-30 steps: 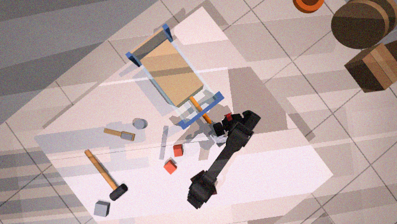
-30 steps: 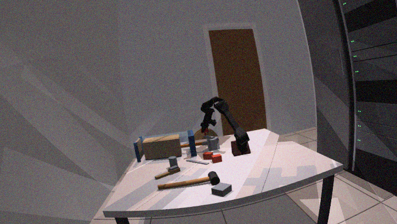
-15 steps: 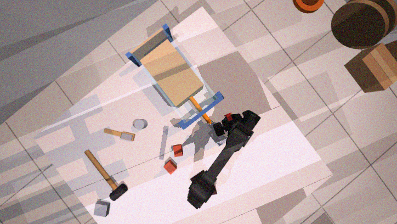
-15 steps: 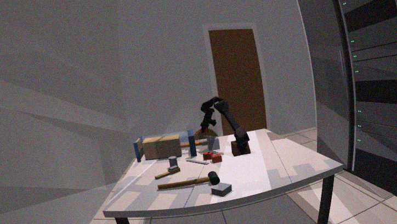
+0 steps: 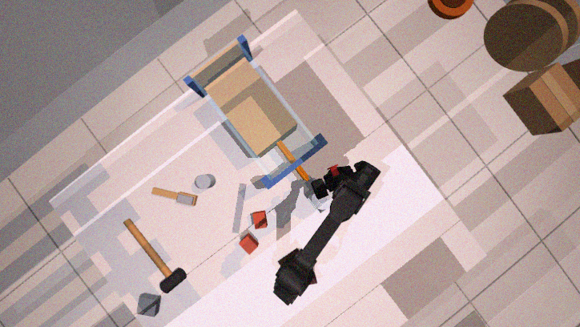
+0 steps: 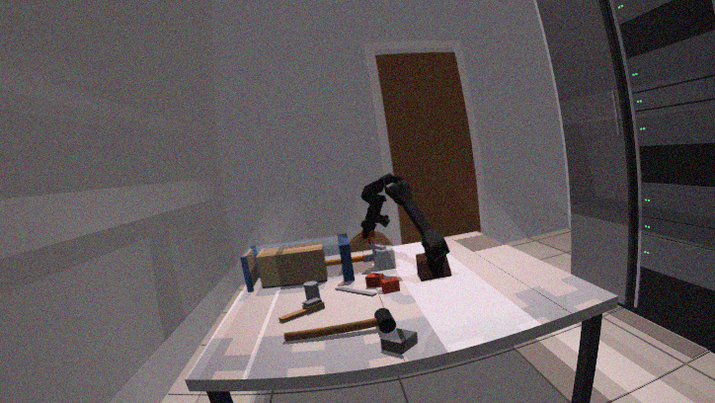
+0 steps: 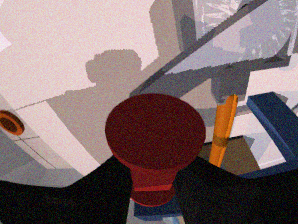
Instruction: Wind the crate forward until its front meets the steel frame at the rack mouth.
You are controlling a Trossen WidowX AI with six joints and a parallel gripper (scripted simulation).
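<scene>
The crate (image 5: pixel 263 134) (image 6: pixel 299 265) sits flat inside the clear-panelled cubby. A gap shows between its front and the blue steel frame (image 5: pixel 276 175) (image 6: pixel 346 260) (image 7: pixel 272 120) at the mouth. The orange strap (image 5: pixel 302 171) (image 6: pixel 357 259) (image 7: pixel 225 122) runs from the crate under the frame to the grey winch (image 6: pixel 384 258). My gripper (image 5: pixel 333 170) (image 6: pixel 367 235) (image 7: pixel 150 147) is shut on the winch handle's red knob (image 7: pixel 155 130), on the cubby side of the winch. The handle's grey arm (image 7: pixel 215 47) slants from the knob over the winch. The key and hole are hidden.
Two red blocks (image 5: pixel 259 220) (image 5: pixel 248 244) and a flat grey bar (image 5: pixel 239 209) lie near the winch. Farther off are a grey cylinder (image 5: pixel 204 181), a wooden-handled brush (image 5: pixel 164 193), a mallet (image 5: pixel 147 248) (image 6: pixel 330 330) and a dark grey block (image 5: pixel 148 304) (image 6: pixel 398 341).
</scene>
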